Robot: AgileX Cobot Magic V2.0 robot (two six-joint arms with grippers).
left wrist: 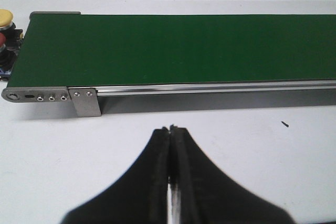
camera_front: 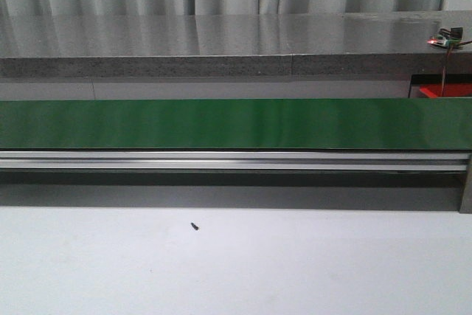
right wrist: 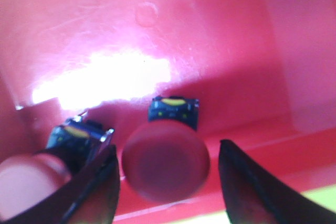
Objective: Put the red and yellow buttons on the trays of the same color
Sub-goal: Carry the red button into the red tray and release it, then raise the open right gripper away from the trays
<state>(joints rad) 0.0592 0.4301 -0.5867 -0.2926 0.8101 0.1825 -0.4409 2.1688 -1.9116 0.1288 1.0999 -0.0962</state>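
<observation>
While the right gripper (right wrist: 167, 169) is spread wide inside the red tray (right wrist: 105, 24), a red button (right wrist: 165, 168) is seen between its fingers, untouched. Another button (right wrist: 31, 184) lies beside. The left gripper (left wrist: 172, 132) is pressed together over bare table (left wrist: 52, 156).

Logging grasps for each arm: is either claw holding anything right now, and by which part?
Nothing is held. The left claw is shut on nothing above the table. The right claw is open, straddling a red button in the red tray without touching.
</observation>
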